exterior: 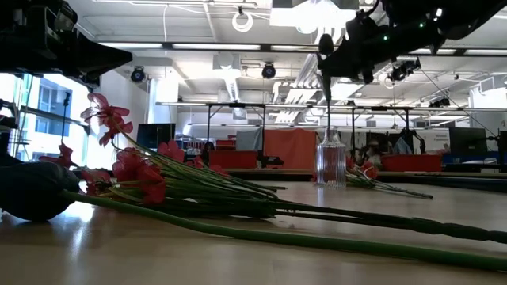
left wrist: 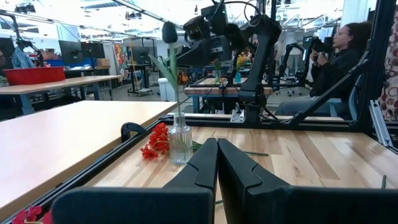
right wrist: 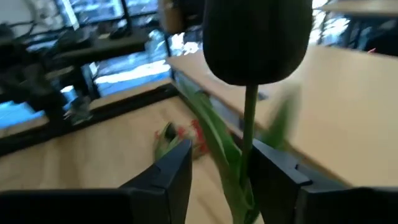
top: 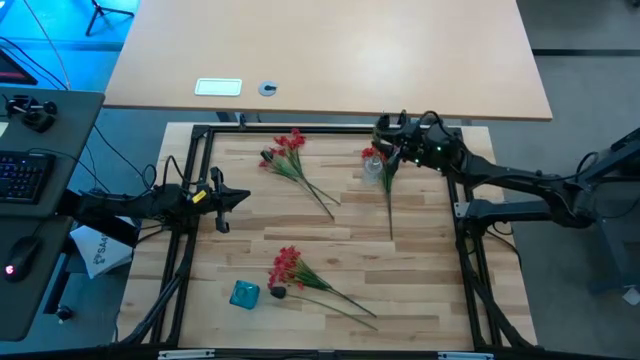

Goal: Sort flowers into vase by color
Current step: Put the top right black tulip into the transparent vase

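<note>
A clear glass vase (top: 372,167) (exterior: 331,161) (left wrist: 180,141) stands near the table's far right. A dark-budded flower (left wrist: 169,32) (exterior: 325,46) stands upright with its stem in the vase. My right gripper (right wrist: 219,171) (top: 396,148) is open above the vase, with the upper stem (right wrist: 249,124) between its fingers, just under the bud (right wrist: 257,38). Red sprigs (left wrist: 155,142) lie flat beside the vase (top: 389,205), at far centre (top: 288,158) and at near centre (top: 292,270). My left gripper (top: 226,198) (left wrist: 217,163) waits shut at the table's left. My right gripper's fingers come level at the dark flower's upper stem (right wrist: 247,146), one on either side. The stem runs close along one finger (right wrist: 273,171). I cannot tell whether it touches that finger. The flower stands upright with its lower stem in the vase.
A small teal object (top: 245,293) and a dark bud (top: 278,292) lie near the front sprigs. A black frame (top: 330,128) borders the wooden work area. In the left wrist view a person (left wrist: 339,53) sits beyond the table's right side.
</note>
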